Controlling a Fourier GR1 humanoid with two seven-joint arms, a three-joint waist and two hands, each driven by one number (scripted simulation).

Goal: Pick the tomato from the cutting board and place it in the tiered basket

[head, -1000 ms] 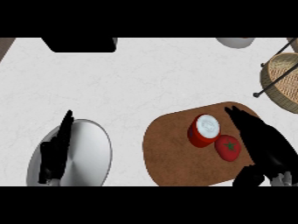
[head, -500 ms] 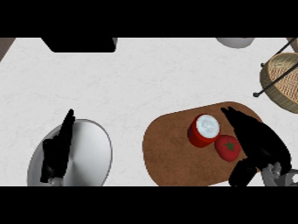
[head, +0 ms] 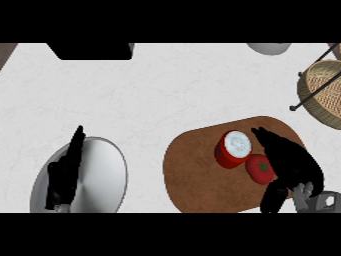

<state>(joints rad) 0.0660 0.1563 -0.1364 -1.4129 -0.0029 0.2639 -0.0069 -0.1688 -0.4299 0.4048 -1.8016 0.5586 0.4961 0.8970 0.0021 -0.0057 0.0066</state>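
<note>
So the robot's right hand [head: 295,162] is parked right up against the small red tomato with the green stem [head: 258,169]. The tomato sits on the brown oval wooden cutting board [head: 195,175], touching the inner side of the fingers, with the thumb hanging just below it. The fingers look straight and spread to me, so the hand is open and nothing is wrapped round the tomato yet.

My read is that this is the grasp step, and the tricky bit is the short red pot with the white top [head: 233,149]. It stands just beyond the tomato on the side away from the palm, near the fingertips. I'd bring the thumb in from underneath and curl the fingers over the top, not sweep sideways, or that pot gets shoved. Lift straight up before swinging.

The wicker tiered basket on a black wire frame [head: 328,95] is well off past the fingertips, up and out to the right, so there's a fair carry afterwards.

The left hand [head: 64,172] rests open over the round silver plate [head: 103,175], far off to the other side.
</note>
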